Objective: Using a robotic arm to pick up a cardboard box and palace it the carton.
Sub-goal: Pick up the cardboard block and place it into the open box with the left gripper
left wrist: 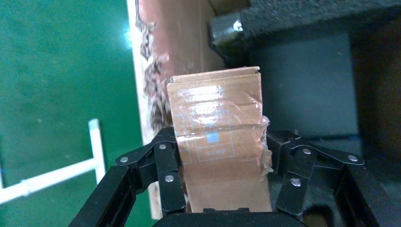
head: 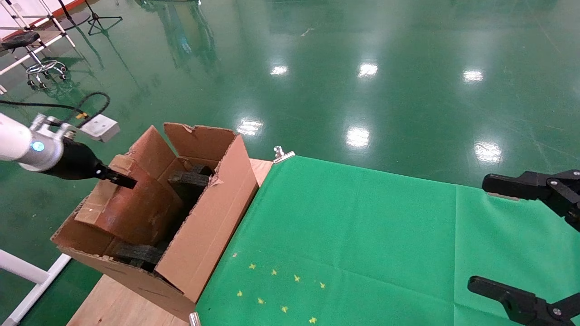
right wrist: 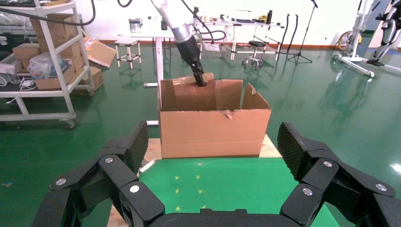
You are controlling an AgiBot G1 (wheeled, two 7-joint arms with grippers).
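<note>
The cardboard box, brown and wrapped in glossy tape, stands tilted inside the carton, its upper end above the rim. My left gripper, on the white robotic arm, is shut on that upper end. In the left wrist view the fingers press both sides of the box, with black foam beyond. The right wrist view shows the box sticking out of the carton. My right gripper hangs open and empty over the table's right side.
A green cloth with several yellow star marks covers the table beside the carton. The carton rests on bare wood at the table's left end. A metal clip holds the cloth's far corner. A shelf rack stands far off.
</note>
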